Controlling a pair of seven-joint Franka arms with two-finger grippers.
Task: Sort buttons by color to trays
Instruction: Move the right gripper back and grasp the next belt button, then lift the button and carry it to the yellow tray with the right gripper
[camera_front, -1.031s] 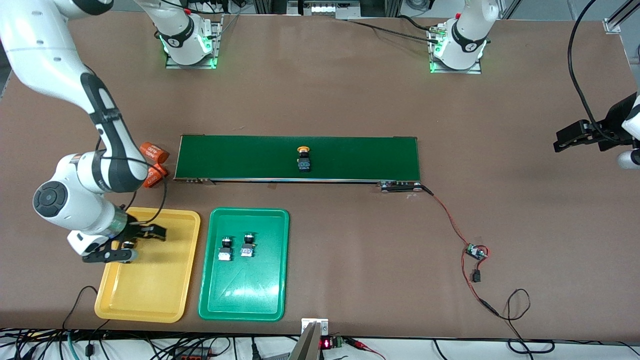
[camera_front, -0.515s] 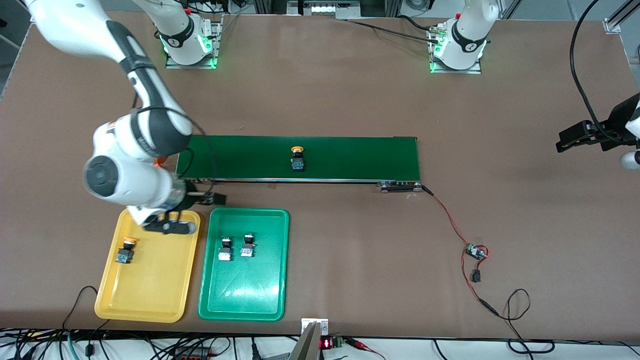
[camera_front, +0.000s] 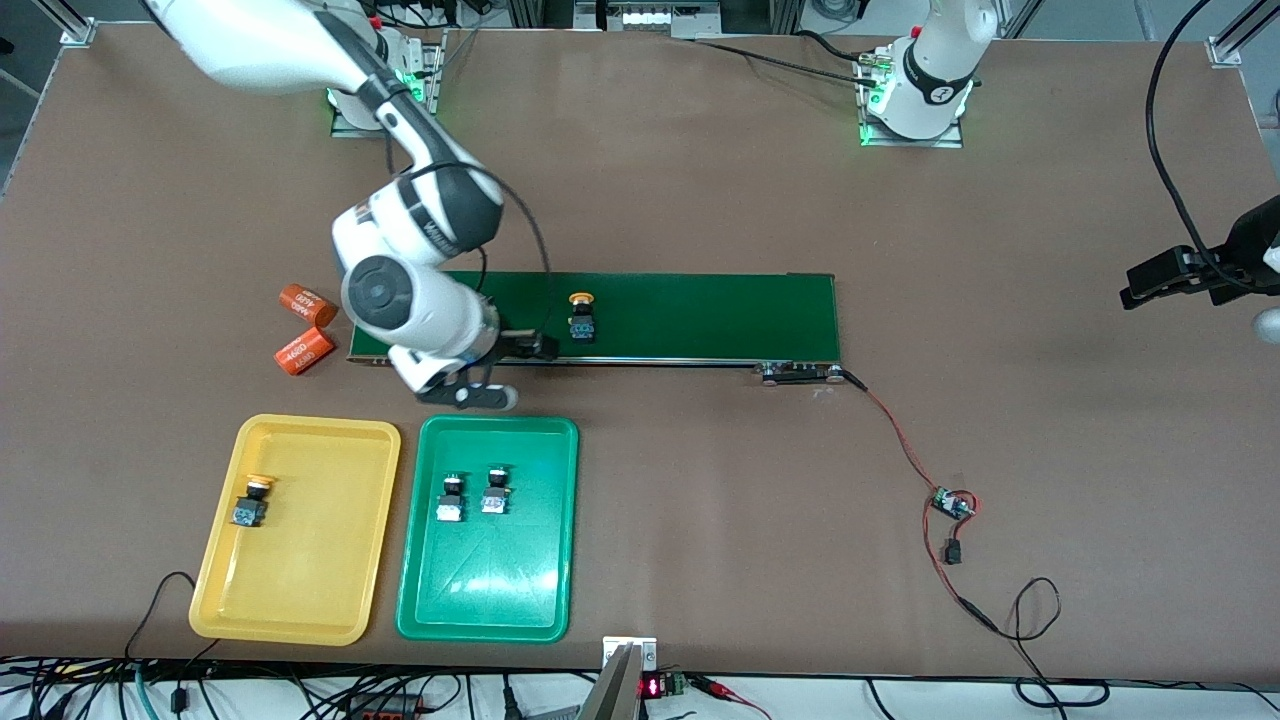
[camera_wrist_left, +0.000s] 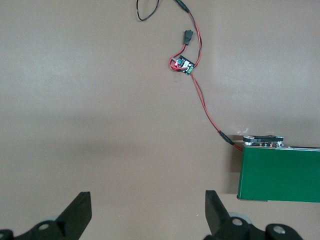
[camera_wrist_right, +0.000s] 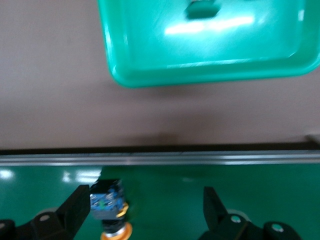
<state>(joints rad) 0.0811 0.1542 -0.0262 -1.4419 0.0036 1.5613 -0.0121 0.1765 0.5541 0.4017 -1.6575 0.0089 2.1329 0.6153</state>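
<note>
Right jaws (camera_front: 500, 370): mine, spread wide, holding nothing, over the near edge of the long dark-green conveyor belt (camera_front: 700, 315).
Left jaws (camera_front: 1165, 280): wide apart, bare, waiting over the brown bench (camera_front: 700, 180).
Yellow-capped black button (camera_front: 580, 320): on the belt beside my right jaws.
Shallow yellow plastic tray (camera_front: 320, 560): one yellow button (camera_front: 250, 503).
Green tray (camera_front: 500, 590): two black-capped buttons (camera_front: 470, 495).

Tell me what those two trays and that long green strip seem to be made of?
The yellow tray and green tray look like glossy moulded plastic: rounded corners, bright glare. The green strip looks like a matte rubbery belt, probably with a metal edge rail.
</note>
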